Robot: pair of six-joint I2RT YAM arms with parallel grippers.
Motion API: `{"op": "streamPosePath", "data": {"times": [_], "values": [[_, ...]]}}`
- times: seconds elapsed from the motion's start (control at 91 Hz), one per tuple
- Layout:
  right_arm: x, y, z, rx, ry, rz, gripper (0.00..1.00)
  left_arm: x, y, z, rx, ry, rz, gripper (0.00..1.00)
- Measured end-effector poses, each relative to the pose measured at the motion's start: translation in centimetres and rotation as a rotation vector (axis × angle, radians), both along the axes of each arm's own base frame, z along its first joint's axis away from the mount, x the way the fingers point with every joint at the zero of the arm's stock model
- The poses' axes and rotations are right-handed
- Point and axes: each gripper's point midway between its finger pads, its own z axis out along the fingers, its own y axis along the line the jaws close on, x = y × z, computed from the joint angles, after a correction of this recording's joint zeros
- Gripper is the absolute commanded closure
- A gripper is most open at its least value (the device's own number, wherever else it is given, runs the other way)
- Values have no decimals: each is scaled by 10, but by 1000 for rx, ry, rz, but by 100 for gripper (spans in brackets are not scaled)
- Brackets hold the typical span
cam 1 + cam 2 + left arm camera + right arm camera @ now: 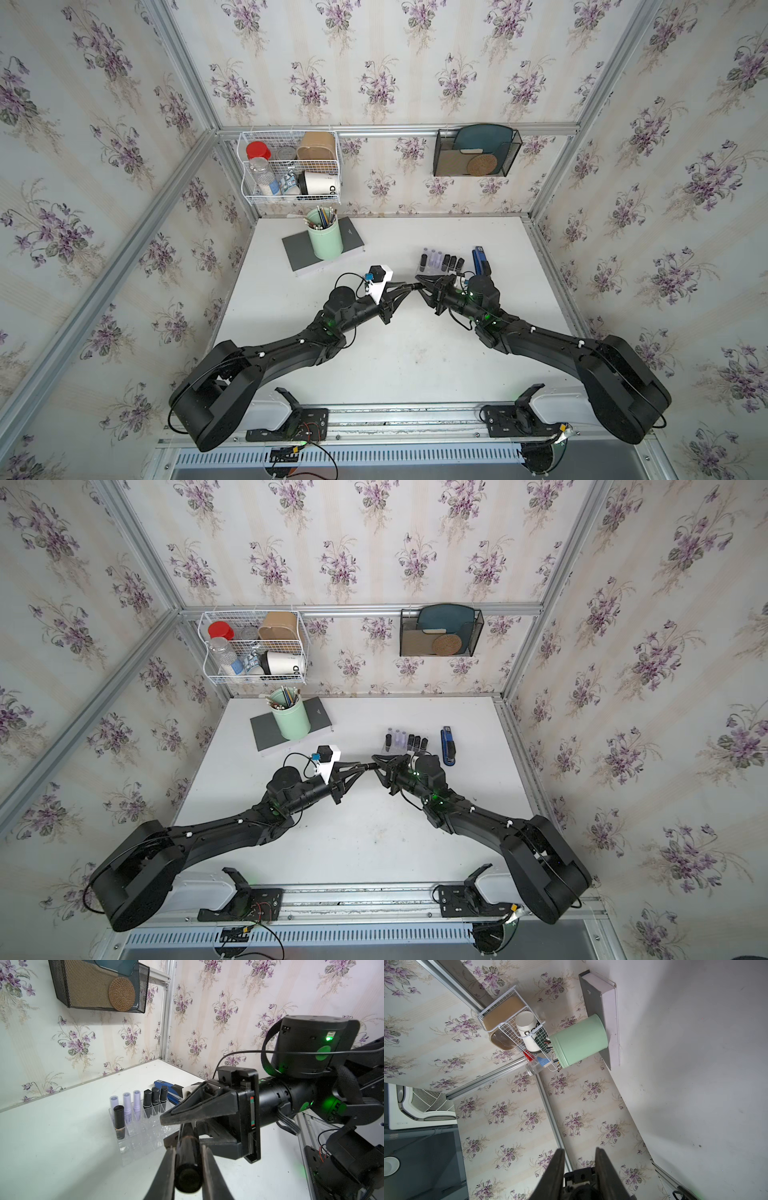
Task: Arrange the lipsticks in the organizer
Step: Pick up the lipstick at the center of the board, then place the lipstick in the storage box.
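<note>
Organizer (143, 1142), a clear gridded tray, sits on the white table (395, 353) on the right arm's side, just beside a blue stapler (164, 1086). In front of it the two arms meet tip to tip above the table. The left gripper (188, 1151) and the right gripper (420, 284) meet at one black lipstick (188, 1176), which lies level in the air between them. This looks like a hand-over. To do it well, the right grip should be firm on its end of the tube before the left lets go. The left should then draw straight back along the tube's axis so it does not twist. After that the tube must be turned upright and lowered straight into a free cell. The front cells look empty, so it should go in there without brushing its neighbours. Seven lipsticks (126, 1109) stand upright in the tray: three lilac and four black, one of the black ones in a nearer row. The left fingers (166, 1172) are drawn in narrow and pinch the near end of the tube from both sides. The right fingers (197, 1109) lie above and below its far end and are still closing on it, though the contact itself is partly hidden.
</note>
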Motion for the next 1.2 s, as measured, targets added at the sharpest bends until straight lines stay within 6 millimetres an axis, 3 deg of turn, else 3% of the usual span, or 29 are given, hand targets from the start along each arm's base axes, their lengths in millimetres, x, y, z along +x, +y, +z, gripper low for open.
{"op": "streamPosePath", "data": {"times": [0.077, 0.176, 0.275, 0.473, 0.604, 0.67, 0.769, 0.945, 1.044, 1.198], "values": [[1, 1, 0, -2, 1, 0, 81, 0, 0, -3, 16, 2, 8, 80], [4, 3, 1, -12, -13, 4, 84, 0, 1, -1, 33, 5, 23, 51], [11, 3, 4, -49, -80, 6, 85, -1, 5, 8, 15, 28, 40, 37], [30, -12, 43, -264, -551, -26, 85, 7, 47, 36, -74, 105, 170, 35], [10, -9, 81, -469, -1000, 11, 86, 15, 77, 41, -132, 177, 250, 36], [-2, -8, 90, -582, -1188, 24, 86, 21, 88, 40, -156, 214, 283, 37], [-9, -8, 84, -741, -1366, 59, 88, 23, 92, 39, -174, 250, 293, 38], [-1, -10, 65, -931, -1483, 106, 92, 26, 90, 29, -177, 302, 288, 39], [21, -19, 43, -1047, -1440, 109, 92, 29, 88, 28, -173, 312, 291, 40], [72, -46, 22, -1253, -1327, 31, 93, 32, 88, 31, -172, 308, 296, 41]]}}
